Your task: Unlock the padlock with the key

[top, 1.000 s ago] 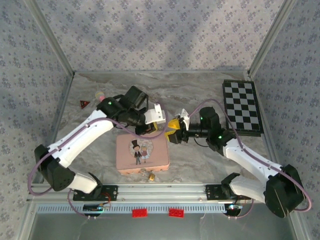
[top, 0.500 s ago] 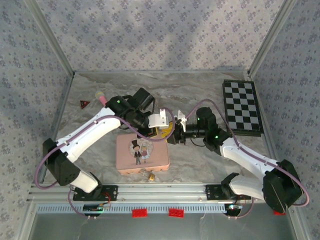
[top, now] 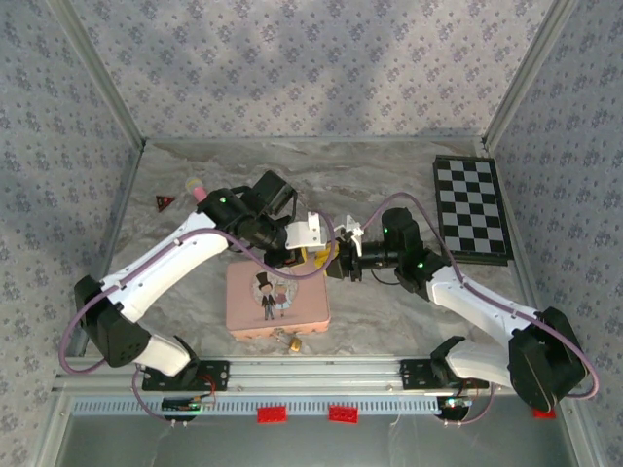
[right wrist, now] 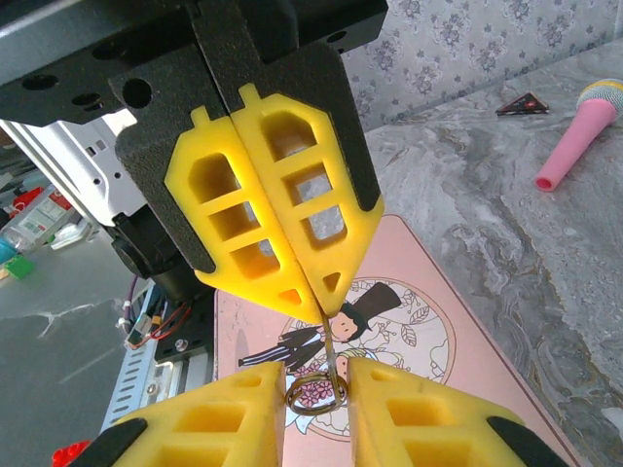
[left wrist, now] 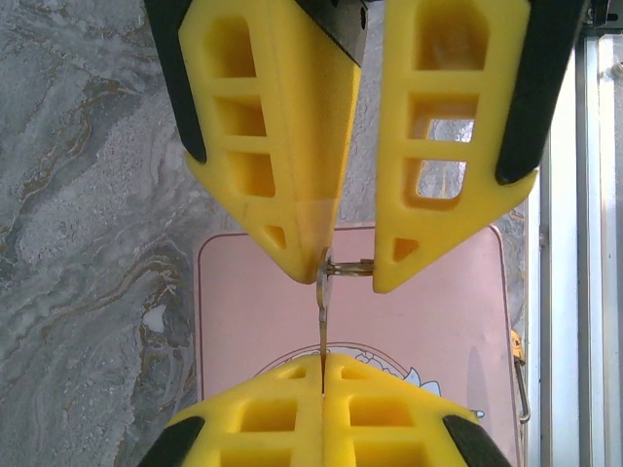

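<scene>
My left gripper (left wrist: 322,365) is shut on the blade of the small brass key (left wrist: 320,311), holding it in the air above the pink tin (top: 277,300). From the opposite side my right gripper (right wrist: 316,394) faces it, with a fingertip against each side of the key's ring (right wrist: 316,392). In the top view the left gripper (top: 313,257) and right gripper (top: 336,263) meet tip to tip over the tin's far edge. The tiny brass padlock (top: 292,341) lies on the table against the tin's near edge, apart from both grippers. It also appears beside the tin in the left wrist view, padlock (left wrist: 519,375).
A black-and-white chessboard (top: 472,207) lies at the far right. A pink toy microphone (top: 197,187) and a red triangle (top: 164,201) lie at the far left. The metal rail (top: 311,372) with the arm bases runs along the near edge, just in front of the padlock.
The two grippers have come together over the tin's far edge. The right gripper's jaws have narrowed from wide open onto the key's ring. The left gripper stayed shut on the key.
</scene>
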`<action>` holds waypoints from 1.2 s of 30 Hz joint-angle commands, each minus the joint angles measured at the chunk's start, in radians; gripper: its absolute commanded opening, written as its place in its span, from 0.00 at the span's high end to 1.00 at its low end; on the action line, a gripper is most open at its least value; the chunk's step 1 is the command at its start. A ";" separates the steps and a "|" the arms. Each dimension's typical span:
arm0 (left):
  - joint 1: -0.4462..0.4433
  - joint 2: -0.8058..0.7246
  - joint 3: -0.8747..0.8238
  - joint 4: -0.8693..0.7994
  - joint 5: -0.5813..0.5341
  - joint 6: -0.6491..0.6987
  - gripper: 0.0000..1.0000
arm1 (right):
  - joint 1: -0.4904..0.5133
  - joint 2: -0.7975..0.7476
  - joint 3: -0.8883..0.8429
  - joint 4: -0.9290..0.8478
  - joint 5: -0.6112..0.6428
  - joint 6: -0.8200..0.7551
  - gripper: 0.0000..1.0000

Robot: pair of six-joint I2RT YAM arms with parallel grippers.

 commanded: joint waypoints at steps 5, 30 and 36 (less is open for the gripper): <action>-0.001 -0.019 -0.003 0.009 0.045 0.020 1.00 | 0.011 0.003 0.000 0.009 0.000 0.004 0.74; -0.001 0.001 -0.001 -0.008 0.038 0.016 1.00 | 0.019 -0.003 0.005 0.009 0.091 -0.005 0.80; -0.002 0.003 -0.002 -0.009 0.034 0.015 1.00 | 0.015 -0.008 0.006 -0.005 0.092 -0.008 0.81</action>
